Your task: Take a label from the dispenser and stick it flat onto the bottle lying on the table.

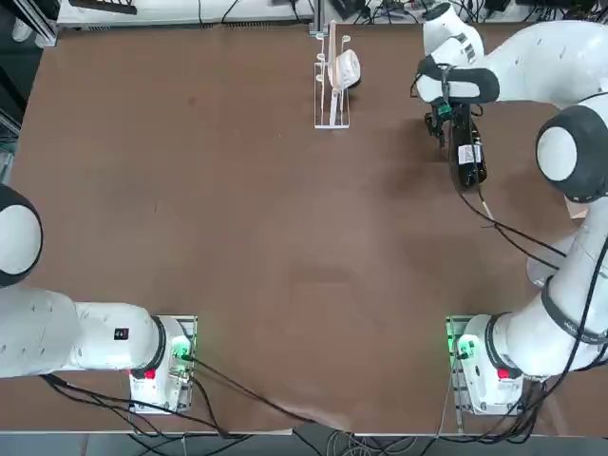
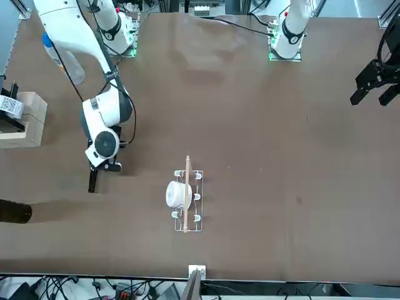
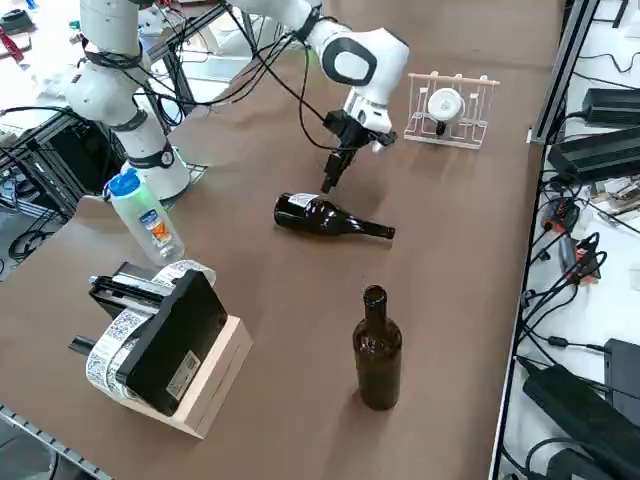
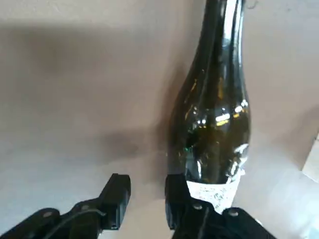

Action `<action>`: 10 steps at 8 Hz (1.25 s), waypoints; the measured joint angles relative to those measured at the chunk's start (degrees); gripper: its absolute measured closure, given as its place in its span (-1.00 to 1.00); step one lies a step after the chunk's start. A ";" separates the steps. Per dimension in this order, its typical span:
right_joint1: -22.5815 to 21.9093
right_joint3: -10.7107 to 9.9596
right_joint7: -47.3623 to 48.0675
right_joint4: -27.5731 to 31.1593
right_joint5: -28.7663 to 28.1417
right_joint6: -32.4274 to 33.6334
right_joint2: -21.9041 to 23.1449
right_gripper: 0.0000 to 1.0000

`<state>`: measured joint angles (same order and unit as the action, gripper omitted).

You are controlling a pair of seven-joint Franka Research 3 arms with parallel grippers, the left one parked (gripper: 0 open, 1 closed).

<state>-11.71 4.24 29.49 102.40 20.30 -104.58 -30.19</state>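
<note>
The dark glass bottle lies on its side on the brown table, neck pointing toward the table's far edge. A white label sits on its body near the base, also seen as label and label. My right gripper hangs just beside the bottle's base end, fingers pointing down at the table. In the wrist view the right gripper is open by a narrow gap with only bare table between the fingers; the bottle lies alongside one finger. The dispenser with its white roll stands at the far edge.
A second dark bottle stands upright toward the right edge. A clear plastic bottle with a blue cap and a black label printer on a wooden block stand near the robot's right side. Cables trail from the arm over the table.
</note>
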 joint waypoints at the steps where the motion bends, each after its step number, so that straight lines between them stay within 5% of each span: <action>1: -0.04 0.00 0.00 -0.48 0.00 1.71 0.08 0.07; 10: 0.24 -0.51 0.21 0.00 0.00 3.75 -0.96 0.07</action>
<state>-11.48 3.73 29.70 102.40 20.30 -100.83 -31.15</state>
